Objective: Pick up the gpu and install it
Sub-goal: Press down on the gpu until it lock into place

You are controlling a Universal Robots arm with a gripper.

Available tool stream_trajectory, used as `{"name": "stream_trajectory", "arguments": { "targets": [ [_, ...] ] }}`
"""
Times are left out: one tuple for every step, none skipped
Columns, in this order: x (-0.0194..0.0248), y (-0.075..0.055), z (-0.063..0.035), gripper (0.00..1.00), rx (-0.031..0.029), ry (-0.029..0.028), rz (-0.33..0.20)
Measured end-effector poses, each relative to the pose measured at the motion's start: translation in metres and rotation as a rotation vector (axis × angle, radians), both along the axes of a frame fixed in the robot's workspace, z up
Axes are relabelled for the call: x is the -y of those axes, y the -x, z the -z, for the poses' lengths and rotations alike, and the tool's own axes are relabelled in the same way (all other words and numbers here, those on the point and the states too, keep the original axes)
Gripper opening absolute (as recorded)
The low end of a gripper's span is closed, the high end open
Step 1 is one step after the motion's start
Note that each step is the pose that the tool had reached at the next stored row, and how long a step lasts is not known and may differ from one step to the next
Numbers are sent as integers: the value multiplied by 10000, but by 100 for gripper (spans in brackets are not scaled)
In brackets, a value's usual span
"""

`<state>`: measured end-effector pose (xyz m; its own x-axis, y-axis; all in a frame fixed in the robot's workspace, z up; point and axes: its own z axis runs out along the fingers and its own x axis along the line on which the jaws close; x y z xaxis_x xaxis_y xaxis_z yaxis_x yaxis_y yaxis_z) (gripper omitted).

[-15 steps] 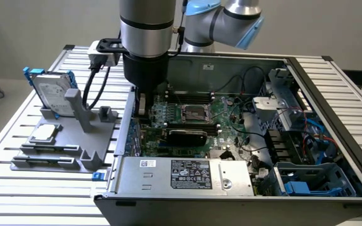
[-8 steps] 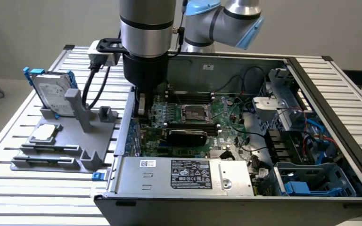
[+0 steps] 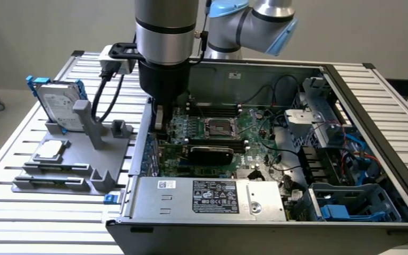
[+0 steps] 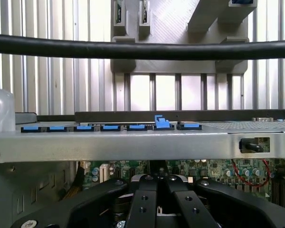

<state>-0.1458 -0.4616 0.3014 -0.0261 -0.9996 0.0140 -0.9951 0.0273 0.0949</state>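
Observation:
The gpu (image 3: 210, 154), a small card with a glossy black rounded shroud, stands on the green motherboard (image 3: 257, 125) inside the open computer case (image 3: 346, 90), just behind the power supply. My gripper (image 3: 160, 123) reaches down inside the case along the wall on the exterior view's left, a short way from the gpu and not touching it. In the wrist view the two black fingers (image 4: 142, 204) meet at their tips, so the gripper (image 4: 157, 180) is shut with nothing held. It faces the case wall with its row of blue slot clips (image 4: 109, 127), one clip (image 4: 161, 123) raised.
A silver hard drive with blue frame (image 3: 59, 103) stands on a grey fixture (image 3: 69, 159) outside the case. A silver power supply (image 3: 211, 199) and blue drive cage (image 3: 353, 204) fill the case's near side. A black cable (image 4: 142, 50) crosses the wrist view.

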Motion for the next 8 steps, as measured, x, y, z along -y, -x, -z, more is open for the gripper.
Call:
{"name": "stream_trajectory", "arguments": {
  "targets": [
    [0, 0, 0, 11, -6, 0, 15],
    [-1, 0, 1, 11, -11, -1, 28],
    [-1, 0, 1, 11, -16, -1, 38],
    [-1, 0, 1, 11, -18, -1, 40],
    [-2, -1, 1, 11, -20, -1, 42],
    [-4, -2, 1, 11, -20, -2, 43],
    [-8, -2, 1, 11, -20, -2, 47],
    [-13, -1, 0, 11, -21, -1, 53]
  ]
}}
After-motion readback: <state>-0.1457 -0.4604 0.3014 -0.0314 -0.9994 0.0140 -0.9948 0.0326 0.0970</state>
